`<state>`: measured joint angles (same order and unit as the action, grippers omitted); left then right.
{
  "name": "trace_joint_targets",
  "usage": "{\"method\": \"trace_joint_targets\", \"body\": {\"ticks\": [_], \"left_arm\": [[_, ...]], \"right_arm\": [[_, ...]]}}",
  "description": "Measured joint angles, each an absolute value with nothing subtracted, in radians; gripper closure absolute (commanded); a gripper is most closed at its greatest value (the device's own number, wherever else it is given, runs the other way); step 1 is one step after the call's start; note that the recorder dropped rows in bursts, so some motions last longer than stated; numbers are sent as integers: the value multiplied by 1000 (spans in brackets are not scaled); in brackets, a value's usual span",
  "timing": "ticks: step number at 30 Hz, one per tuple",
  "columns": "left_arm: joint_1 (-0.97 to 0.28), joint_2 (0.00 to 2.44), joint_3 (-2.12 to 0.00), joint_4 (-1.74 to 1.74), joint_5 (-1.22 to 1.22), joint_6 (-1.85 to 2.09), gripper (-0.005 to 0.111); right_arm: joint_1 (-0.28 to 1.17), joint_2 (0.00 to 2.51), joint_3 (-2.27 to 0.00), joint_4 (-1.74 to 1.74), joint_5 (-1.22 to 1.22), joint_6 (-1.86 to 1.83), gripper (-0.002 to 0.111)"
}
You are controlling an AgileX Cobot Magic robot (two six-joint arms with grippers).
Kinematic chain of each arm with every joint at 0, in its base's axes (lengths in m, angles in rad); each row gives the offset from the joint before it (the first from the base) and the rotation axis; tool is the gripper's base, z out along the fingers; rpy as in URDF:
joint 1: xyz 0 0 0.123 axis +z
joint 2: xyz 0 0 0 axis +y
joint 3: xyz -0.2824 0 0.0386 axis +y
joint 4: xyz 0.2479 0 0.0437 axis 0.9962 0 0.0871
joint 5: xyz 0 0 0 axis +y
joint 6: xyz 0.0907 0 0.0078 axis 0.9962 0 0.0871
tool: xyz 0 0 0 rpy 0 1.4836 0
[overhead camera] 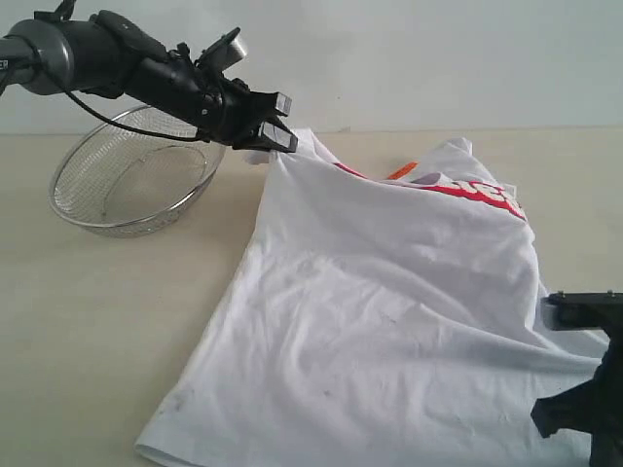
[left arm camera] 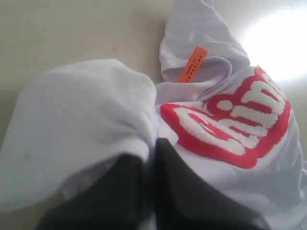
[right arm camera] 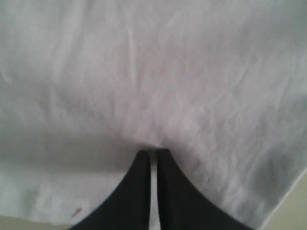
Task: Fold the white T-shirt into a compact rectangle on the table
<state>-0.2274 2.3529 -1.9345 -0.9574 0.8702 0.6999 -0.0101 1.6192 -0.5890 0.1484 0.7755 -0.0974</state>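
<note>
The white T-shirt (overhead camera: 380, 321) is stretched above the table (overhead camera: 88, 331), its front side up, held at two spots. My left gripper (overhead camera: 277, 131) is shut on a far edge of the cloth, near the shoulder, lifting it. In the left wrist view my left gripper (left arm camera: 151, 148) pinches white fabric beside the red-and-white lettering (left arm camera: 230, 122) and the orange neck tag (left arm camera: 193, 64). My right gripper (overhead camera: 560, 321) at the right edge is shut on the shirt's side; my right gripper (right arm camera: 153, 154) shows cloth between its two black fingers.
A round wire-mesh metal basket (overhead camera: 136, 175) stands on the table at the back left, just under my left arm. Bare tabletop lies left of the shirt and behind it. A pale wall runs along the far edge.
</note>
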Motion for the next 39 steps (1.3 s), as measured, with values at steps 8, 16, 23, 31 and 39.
{"method": "trace_joint_targets", "body": {"ticks": [8,16,23,31,39], "left_arm": [[-227,2353,-1934,-912,829,700,102],[-218,2353,-1934,-908,822,666,102],[-191,2363,-1930,-885,822,627,102],[-189,2371,-1930,-994,821,712,102],[-189,2371,-1930,-953,798,752,29]], "right_arm": [[-10,1611,-540,106,776,-36,109],[-10,1609,-508,16,840,77,109],[-10,1609,-502,0,848,90,109],[-10,1609,-505,0,835,57,109],[-10,1615,-557,7,799,15,109]]}}
